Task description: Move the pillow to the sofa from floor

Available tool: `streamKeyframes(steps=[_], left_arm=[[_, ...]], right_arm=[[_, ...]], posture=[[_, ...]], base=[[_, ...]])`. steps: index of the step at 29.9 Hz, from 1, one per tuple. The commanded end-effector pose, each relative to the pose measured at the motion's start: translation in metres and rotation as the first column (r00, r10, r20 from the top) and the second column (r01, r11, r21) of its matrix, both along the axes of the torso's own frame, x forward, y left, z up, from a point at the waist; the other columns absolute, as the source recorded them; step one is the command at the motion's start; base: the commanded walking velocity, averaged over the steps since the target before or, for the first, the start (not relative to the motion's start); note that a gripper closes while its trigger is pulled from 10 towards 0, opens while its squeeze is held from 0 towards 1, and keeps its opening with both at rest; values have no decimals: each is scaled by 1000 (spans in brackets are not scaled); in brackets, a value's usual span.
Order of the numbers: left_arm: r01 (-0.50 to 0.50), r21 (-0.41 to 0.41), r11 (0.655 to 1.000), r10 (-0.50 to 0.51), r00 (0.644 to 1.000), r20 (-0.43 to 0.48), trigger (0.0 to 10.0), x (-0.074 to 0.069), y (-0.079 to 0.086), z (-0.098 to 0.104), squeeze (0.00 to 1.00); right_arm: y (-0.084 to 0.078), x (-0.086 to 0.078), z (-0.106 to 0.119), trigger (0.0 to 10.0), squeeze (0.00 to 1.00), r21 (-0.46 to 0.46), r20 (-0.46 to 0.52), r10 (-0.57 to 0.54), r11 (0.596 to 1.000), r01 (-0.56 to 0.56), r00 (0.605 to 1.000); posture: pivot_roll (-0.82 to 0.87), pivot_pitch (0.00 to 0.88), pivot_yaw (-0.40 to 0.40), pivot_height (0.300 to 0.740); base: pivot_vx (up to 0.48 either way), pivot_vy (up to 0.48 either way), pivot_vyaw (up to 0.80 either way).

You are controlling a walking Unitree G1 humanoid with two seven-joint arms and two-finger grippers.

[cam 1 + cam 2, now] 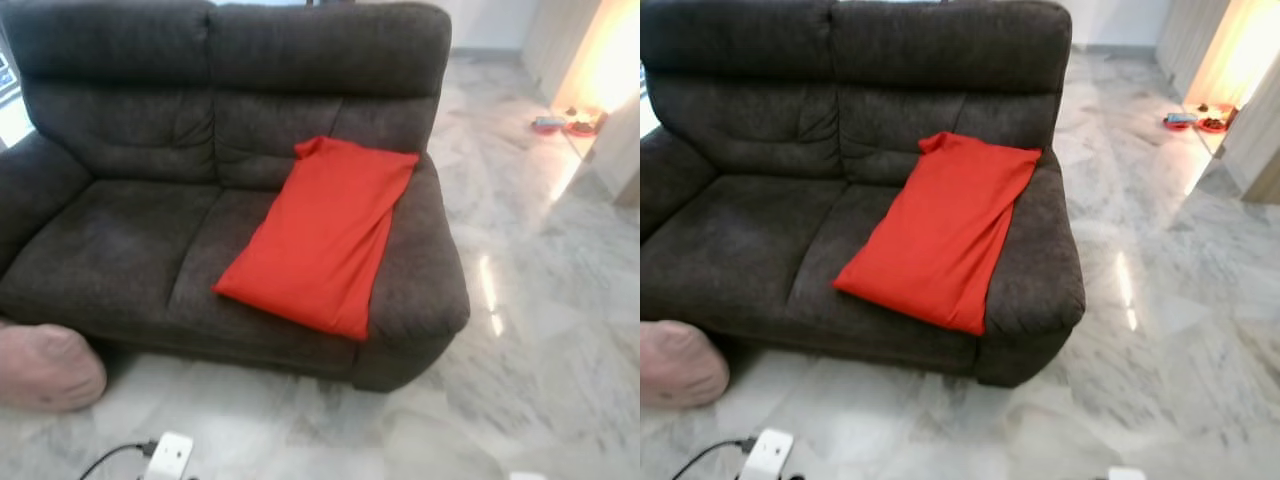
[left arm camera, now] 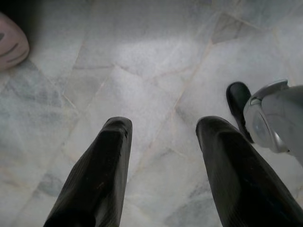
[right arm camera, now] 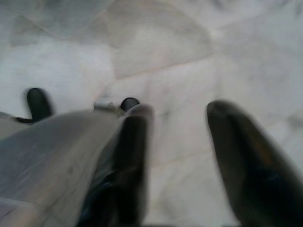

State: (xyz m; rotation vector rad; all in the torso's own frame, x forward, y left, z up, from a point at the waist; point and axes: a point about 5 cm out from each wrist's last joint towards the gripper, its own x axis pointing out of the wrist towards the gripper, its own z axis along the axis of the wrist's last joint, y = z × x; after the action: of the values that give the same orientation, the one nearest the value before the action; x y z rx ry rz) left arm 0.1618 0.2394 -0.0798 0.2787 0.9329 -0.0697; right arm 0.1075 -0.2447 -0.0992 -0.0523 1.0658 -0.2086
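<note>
On the marble floor [image 1: 520, 330] at about 8 o'clock in the head view, just off the sofa's [image 1: 130, 230] left front corner, sits a pale pink pillow [image 1: 45, 368], half cut off by the frame edge. A red cloth [image 1: 320, 235] lies draped over the right seat, and a white power strip [image 1: 168, 458] lies on the floor at 7 o'clock.

The pillow looks puffy and soft, so probably light and squishy, not slippery. It'll likely cave in under a pinch, so grabbing deep into a bulging edge or corner seems the best bet.

The left gripper [image 2: 163, 137] hangs over bare floor, fingers spread wide and holding nothing, the pillow at its 10 o'clock. The right gripper [image 3: 180, 118] is likewise apart and empty, though blurry.
</note>
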Motion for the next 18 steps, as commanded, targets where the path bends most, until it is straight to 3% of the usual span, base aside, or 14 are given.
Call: streamKeyframes(steps=[1,18], left_arm=[[9,-8,1000,-9,1000,-6,10000,0,-4,-1,0],[-8,-16,1000,8,1000,-8,10000,0,-6,-2,0]], right_arm=[[-8,-6,0,10000,0,-17,-18,-9,1000,9,1000],[-6,-4,0,10000,0,-9,-19,-2,1000,2,1000]], posture=[[109,68,1,740],[112,84,-9,740]], base=[[0,311,0],[0,305,0]])
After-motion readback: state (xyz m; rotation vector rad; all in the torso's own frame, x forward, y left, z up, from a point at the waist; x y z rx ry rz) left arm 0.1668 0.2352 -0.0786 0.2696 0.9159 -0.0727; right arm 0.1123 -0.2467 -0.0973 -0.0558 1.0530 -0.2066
